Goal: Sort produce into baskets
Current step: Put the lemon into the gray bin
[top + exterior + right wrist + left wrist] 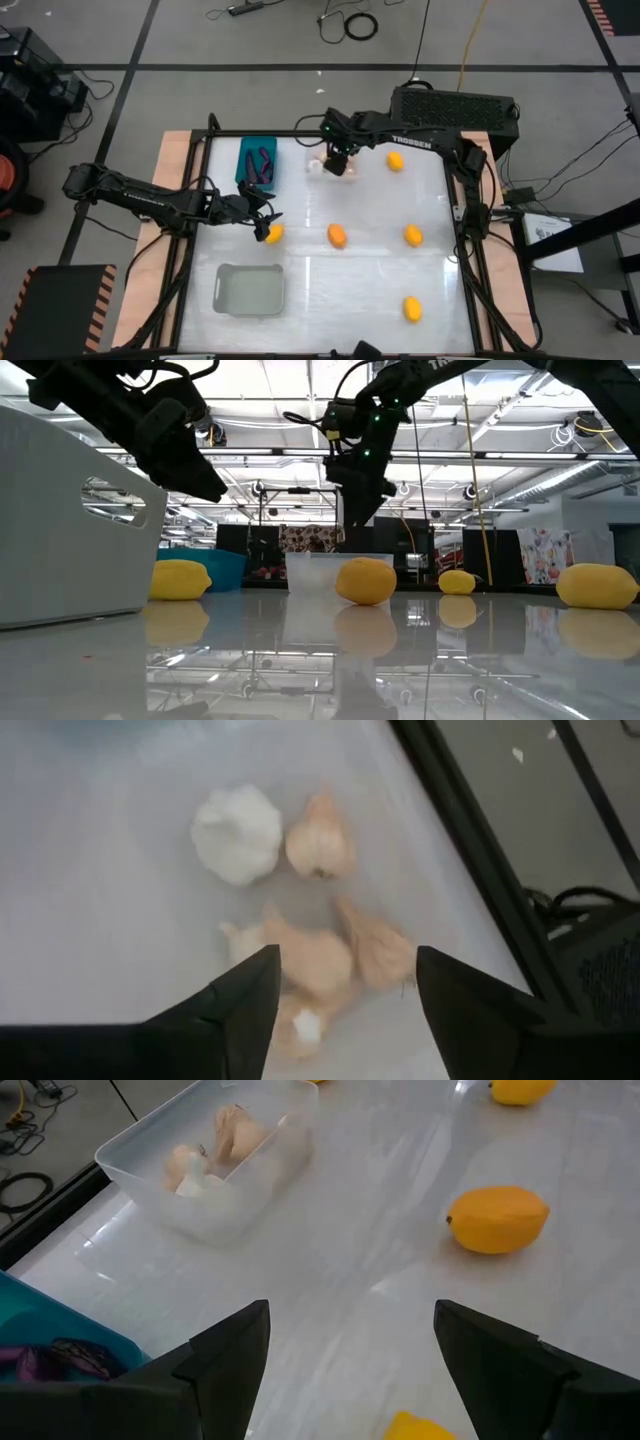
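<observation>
My right gripper [338, 162] hangs open over the clear basket [322, 166] at the far middle, fingers pointing down. Below it, several pale garlic bulbs [310, 965] lie on the basket's floor, and none is between the fingers [250, 995]. My left gripper [262, 214] stands open above the table at the left, just beyond a yellow lemon [272, 234] that shows at the picture's edge in its wrist view [425, 1428]. The teal basket [257, 162] holds purple eggplants [50, 1360]. The grey basket [250, 288] sits near the front left.
More yellow lemons lie on the white table: one in the middle [337, 235], one at the right [412, 235], one near the front right [412, 308] and one at the far right [395, 160]. The black frame rails [462, 215] border the table.
</observation>
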